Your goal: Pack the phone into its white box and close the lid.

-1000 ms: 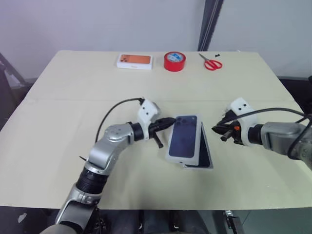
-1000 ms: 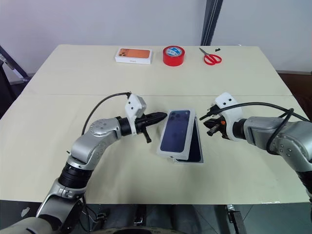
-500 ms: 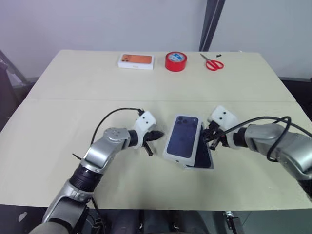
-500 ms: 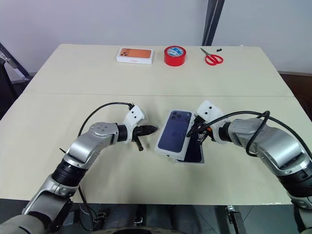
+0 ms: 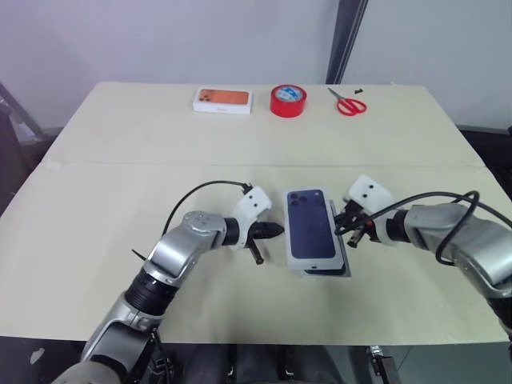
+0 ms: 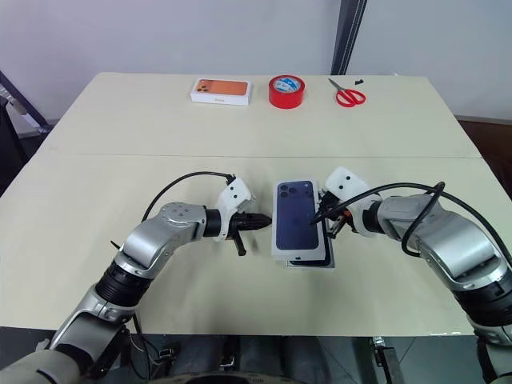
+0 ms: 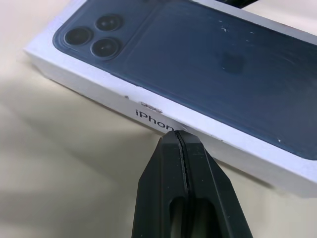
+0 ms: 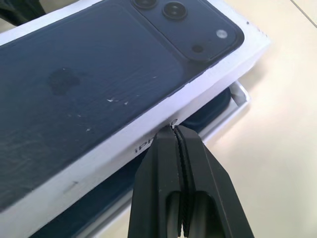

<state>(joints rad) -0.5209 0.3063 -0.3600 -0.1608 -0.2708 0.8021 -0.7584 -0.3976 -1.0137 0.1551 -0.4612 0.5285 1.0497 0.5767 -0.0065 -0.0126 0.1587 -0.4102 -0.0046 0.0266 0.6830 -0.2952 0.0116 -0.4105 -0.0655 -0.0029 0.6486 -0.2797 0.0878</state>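
Head views: on the beige worktop (image 5: 120, 176) the lid (image 5: 313, 226), a white cardboard shell with a glossy navy phone picture on top, lies over the white box (image 5: 342, 269) holding the phone (image 8: 210, 111). A second ago it sat askew; now nearly square. Left claw (image 5: 278, 231) and right claw (image 5: 341, 228) flank it, both pressed together, empty.

Left wrist view: the lid's side reads "iPhon".

Right wrist view: the tips touch the lid's wall.
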